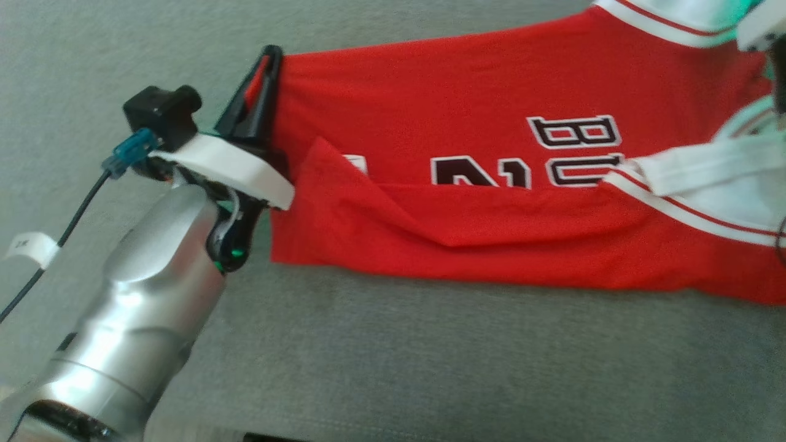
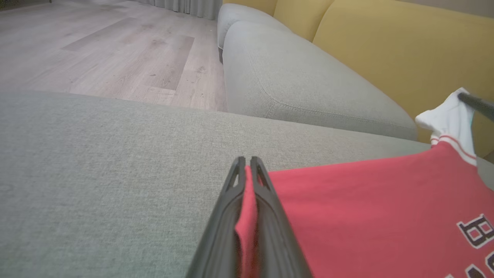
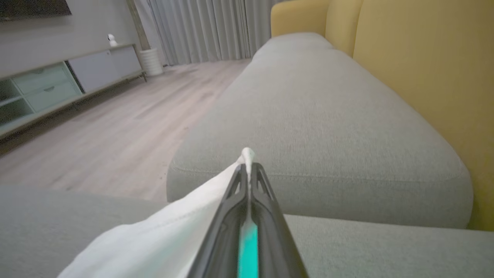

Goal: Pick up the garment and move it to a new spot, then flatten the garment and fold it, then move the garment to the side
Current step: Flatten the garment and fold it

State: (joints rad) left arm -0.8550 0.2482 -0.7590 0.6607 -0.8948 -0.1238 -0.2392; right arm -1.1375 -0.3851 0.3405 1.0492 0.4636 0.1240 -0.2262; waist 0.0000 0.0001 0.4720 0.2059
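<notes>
L gripper (image 2: 246, 160) clenched on hem of red fabric jersey w/ white trim (image 1: 460, 110), spread to its right on grey sofa cushion (image 1: 430, 356). R gripper (image 3: 249, 166) pinches the white edge. Risk: uneven pull slips the thin edge out.

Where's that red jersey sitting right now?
The red jersey lies spread across the grey sofa cushion in the head view's upper right, its red edge pinched by the left hand and its white part by the right hand.

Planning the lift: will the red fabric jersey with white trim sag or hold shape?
Likely floppy: the red fabric jersey lies creased, one flap folded over. Probably sags mid-span, pinched at its ends by left gripper and right gripper.
</notes>
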